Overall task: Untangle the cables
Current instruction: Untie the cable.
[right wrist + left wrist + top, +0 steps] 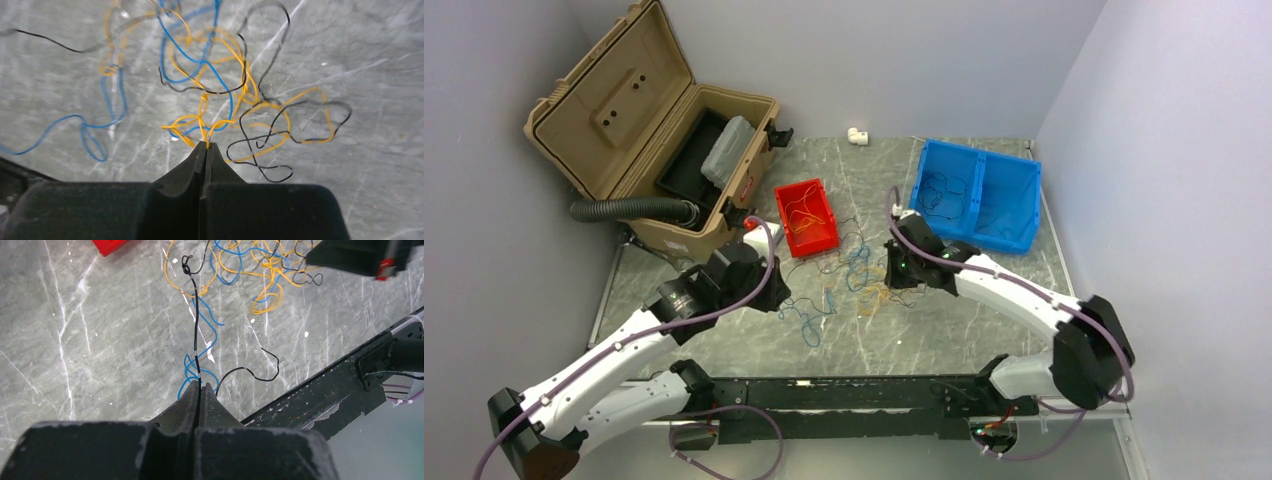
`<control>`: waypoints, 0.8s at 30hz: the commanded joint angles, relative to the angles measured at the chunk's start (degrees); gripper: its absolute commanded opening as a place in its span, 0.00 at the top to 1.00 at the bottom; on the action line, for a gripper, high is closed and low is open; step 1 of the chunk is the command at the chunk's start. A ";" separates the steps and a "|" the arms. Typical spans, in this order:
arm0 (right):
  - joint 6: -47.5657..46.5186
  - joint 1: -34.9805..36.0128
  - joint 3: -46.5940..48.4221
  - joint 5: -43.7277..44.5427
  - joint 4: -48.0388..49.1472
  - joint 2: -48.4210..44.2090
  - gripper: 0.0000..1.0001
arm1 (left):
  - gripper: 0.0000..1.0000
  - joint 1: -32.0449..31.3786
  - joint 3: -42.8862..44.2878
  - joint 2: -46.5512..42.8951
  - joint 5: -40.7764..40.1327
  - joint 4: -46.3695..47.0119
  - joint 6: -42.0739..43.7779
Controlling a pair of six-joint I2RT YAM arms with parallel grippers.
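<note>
pinched shut in the right gripper is an orange-yellow wire; the left gripper clamps a black wire. both run into the cable tangle on the table between the arms. pulling hard could cinch it tighter or slip a strand free.

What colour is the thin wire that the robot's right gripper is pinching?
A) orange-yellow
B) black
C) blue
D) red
A: in the right wrist view, the right gripper has its fingers shut on an orange-yellow wire that runs straight into the tips, while the blue and black strands lie loose on the table beyond it.
</note>
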 commanded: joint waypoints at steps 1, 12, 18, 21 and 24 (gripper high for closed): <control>-2.50 -0.08 8.59 4.40 -6.75 -8.42 1.00 | 1.00 -0.30 2.50 0.41 -0.91 1.08 1.23; -5.11 -1.71 25.93 26.35 -20.89 -20.32 1.00 | 1.00 -0.22 4.32 0.88 -10.29 -4.96 -1.33; -0.42 -4.53 25.54 42.50 -23.34 -27.24 1.00 | 1.00 0.92 10.21 -0.90 -32.50 -22.06 -11.06; 3.33 -5.57 24.15 49.86 -25.03 -30.44 1.00 | 1.00 1.95 13.07 -3.74 -39.71 -28.60 -15.07; 4.26 -5.84 22.84 52.14 -24.76 -33.31 1.00 | 1.00 2.13 14.74 -7.32 -44.10 -31.46 -17.24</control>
